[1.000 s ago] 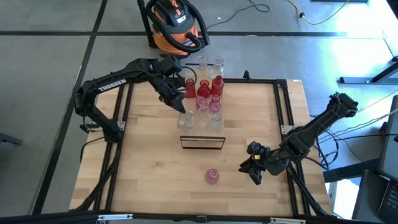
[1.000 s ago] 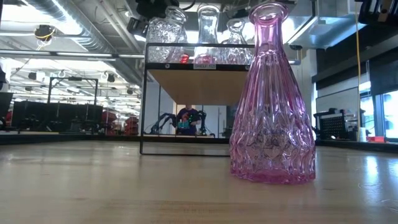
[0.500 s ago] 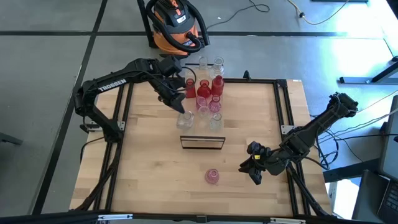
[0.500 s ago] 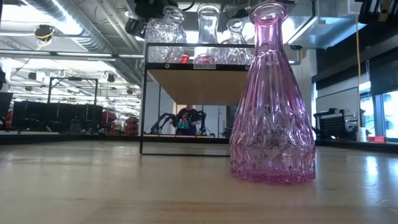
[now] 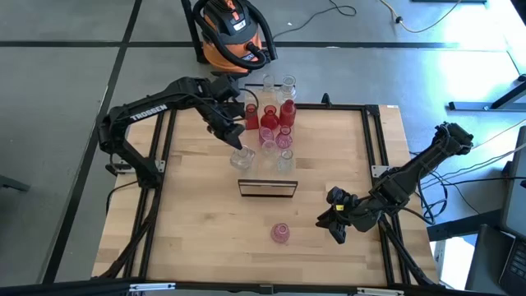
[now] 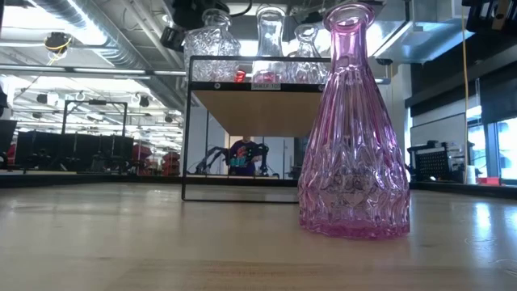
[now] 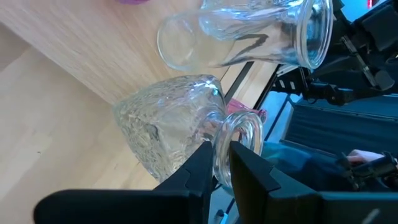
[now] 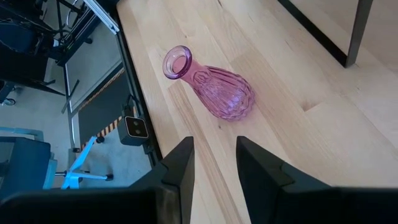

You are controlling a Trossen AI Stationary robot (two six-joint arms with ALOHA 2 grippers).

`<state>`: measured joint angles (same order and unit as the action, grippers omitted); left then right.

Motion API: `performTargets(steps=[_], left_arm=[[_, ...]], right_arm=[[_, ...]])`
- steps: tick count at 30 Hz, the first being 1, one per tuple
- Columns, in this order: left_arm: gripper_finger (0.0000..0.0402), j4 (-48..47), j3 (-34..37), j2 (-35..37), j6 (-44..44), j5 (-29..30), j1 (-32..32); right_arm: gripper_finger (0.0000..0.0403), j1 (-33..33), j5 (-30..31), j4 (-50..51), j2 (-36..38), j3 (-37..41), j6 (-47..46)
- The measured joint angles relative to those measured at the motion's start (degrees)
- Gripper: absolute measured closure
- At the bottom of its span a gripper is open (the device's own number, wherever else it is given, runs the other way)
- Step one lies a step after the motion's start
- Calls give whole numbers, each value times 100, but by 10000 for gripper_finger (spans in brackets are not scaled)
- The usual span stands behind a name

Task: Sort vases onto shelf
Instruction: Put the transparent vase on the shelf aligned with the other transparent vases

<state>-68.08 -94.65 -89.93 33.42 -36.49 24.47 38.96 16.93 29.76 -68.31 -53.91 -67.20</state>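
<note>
Gripping a clear vase [image 7: 171, 134] by its neck, left jaws [image 7: 217, 163] nearly shut, at the shelf's [image 5: 267, 188] left front corner, beside the vase cluster [image 5: 271, 123] on the shelf: red, pink and clear pieces, packed close. Another clear vase [image 7: 249, 34] sits just beside the held one. Low view: held vase's [image 6: 207, 44] base looks slightly above the shelf top. Right jaws [image 5: 333, 220] part open, empty, well above the desk [image 5: 197, 230] near its right edge. 1 pink vase [image 5: 280, 233] stands alone on the desk before the shelf, near those jaws.
</note>
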Motion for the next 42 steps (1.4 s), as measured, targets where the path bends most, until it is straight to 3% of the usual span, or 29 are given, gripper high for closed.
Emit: performTargets(steps=[42], left_arm=[[354, 642, 9, -228, -98, -561, 129]], right_arm=[[299, -85, -2, 35, -2, 0, -7]])
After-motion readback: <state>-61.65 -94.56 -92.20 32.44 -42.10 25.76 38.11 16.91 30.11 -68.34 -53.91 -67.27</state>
